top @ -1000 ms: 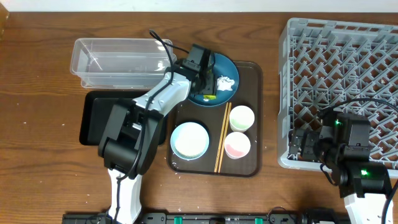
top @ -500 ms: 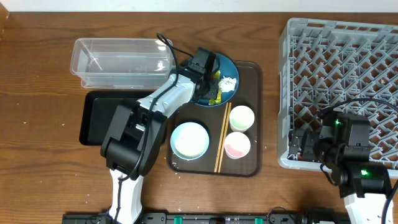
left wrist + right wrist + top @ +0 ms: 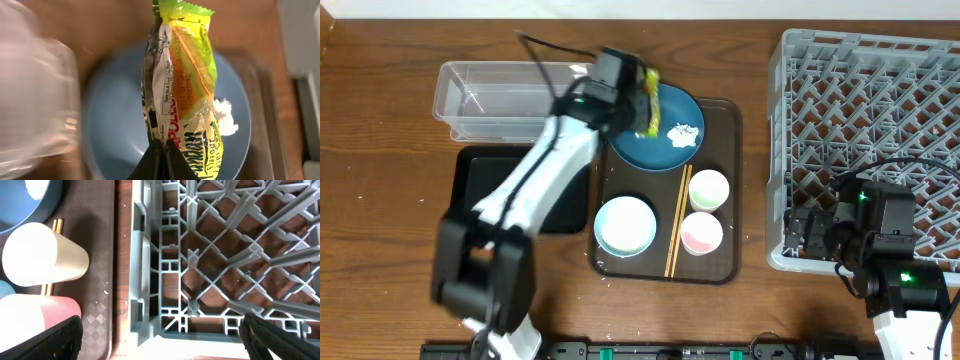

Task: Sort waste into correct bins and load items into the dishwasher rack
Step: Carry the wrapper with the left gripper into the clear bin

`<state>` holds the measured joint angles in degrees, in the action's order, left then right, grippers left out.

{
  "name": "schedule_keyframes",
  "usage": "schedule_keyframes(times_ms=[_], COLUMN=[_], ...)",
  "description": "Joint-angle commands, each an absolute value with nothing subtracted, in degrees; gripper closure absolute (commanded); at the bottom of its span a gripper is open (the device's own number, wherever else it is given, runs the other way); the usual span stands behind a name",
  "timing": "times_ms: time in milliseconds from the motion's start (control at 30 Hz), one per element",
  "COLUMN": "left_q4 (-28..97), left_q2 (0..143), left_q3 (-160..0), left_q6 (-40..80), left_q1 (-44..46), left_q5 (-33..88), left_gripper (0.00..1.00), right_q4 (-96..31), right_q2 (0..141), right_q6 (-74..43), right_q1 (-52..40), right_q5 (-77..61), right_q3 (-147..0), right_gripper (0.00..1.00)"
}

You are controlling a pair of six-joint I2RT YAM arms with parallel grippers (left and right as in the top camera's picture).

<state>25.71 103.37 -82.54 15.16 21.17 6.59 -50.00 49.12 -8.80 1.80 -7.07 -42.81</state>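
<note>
Left claw (image 3: pixel 162 152) pinched tight on wrapper (image 3: pixel 182 85), held over dish (image 3: pixel 665 148) edge. Tub (image 3: pixel 500 95) just beside, tissue (image 3: pixel 683 133) on dish. Wrapper crinkled, glossy, orange-yellow-green. My right claw (image 3: pixel 167 337) gapes wide by rack (image 3: pixel 870 120) corner, holding nothing.

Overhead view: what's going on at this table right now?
The left end effector is shut on the snack wrapper, holding it above the dark-blue dish beside the clear tub. The crumpled tissue lies on the dish. The right end effector hangs open over the near edge of the dishwasher rack, holding nothing.
</note>
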Motion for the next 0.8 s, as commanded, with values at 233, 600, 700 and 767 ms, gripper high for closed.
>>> schedule_keyframes(times_ms=[233, 600, 700, 767], left_q4=[25.85, 25.26, 25.43, 25.61], left_q2=[102.04, 102.06, 102.00, 102.24], left_q3=[-82.67, -82.65, -82.63, -82.63], left_q6=[14.66, 14.66, 14.66, 14.66], left_q1=[10.76, 6.31, 7.88, 9.98], left_q5=[-3.97, 2.13, 9.45, 13.34], left_gripper=[0.94, 0.34, 0.33, 0.33], right_q4=[-49.93, -49.93, -49.95, -49.93], right_q2=[48.99, 48.99, 48.99, 48.99], right_q6=[-9.63, -9.63, -9.63, -9.63], right_q1=[1.10, 1.10, 1.10, 1.10], right_q5=[-7.55, -7.55, -7.55, -7.55], right_q3=[-44.10, -44.10, -44.10, -44.10], right_gripper=[0.01, 0.01, 0.01, 0.01])
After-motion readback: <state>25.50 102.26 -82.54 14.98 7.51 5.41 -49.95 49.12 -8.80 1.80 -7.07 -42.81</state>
